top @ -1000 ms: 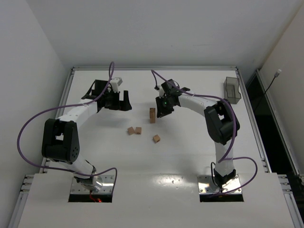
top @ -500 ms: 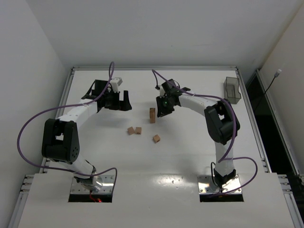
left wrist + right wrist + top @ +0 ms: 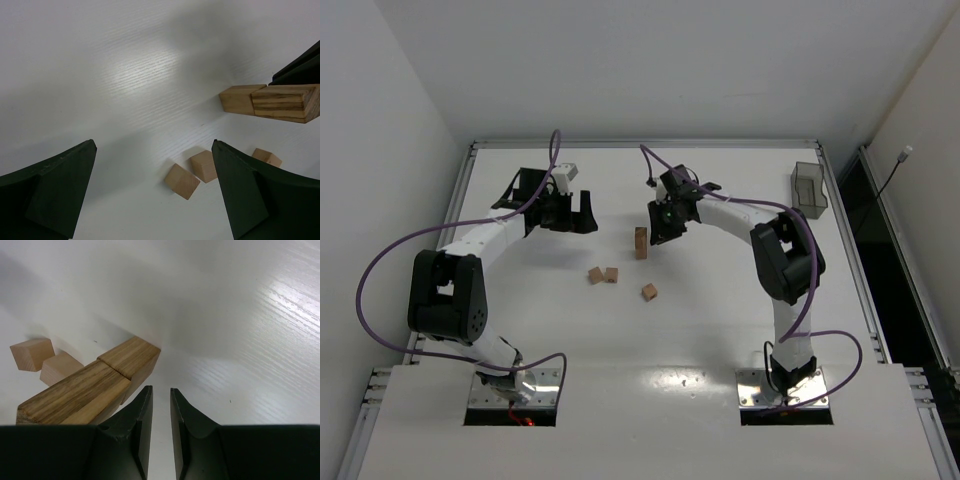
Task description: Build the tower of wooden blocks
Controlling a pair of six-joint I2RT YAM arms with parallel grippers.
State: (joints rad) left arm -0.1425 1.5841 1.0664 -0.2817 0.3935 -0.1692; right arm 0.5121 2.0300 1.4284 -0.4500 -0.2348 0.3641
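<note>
The tower (image 3: 640, 242) is two tan wood blocks high, mid-table. It shows lying sideways in the left wrist view (image 3: 270, 101) and in the right wrist view (image 3: 95, 382). Three loose wood blocks lie in front of it: a pair (image 3: 603, 275) and a single one (image 3: 649, 291). The pair also shows in the left wrist view (image 3: 192, 174). My right gripper (image 3: 658, 237) sits just right of the tower, its jaws almost together with only a narrow empty gap (image 3: 161, 395), holding nothing. My left gripper (image 3: 582, 216) is wide open and empty (image 3: 155, 195), left of the tower.
A translucent grey plastic bin (image 3: 807, 188) stands at the far right edge of the white table (image 3: 720, 320). Purple cables loop over both arms. Walls close in on the left and right of the table.
</note>
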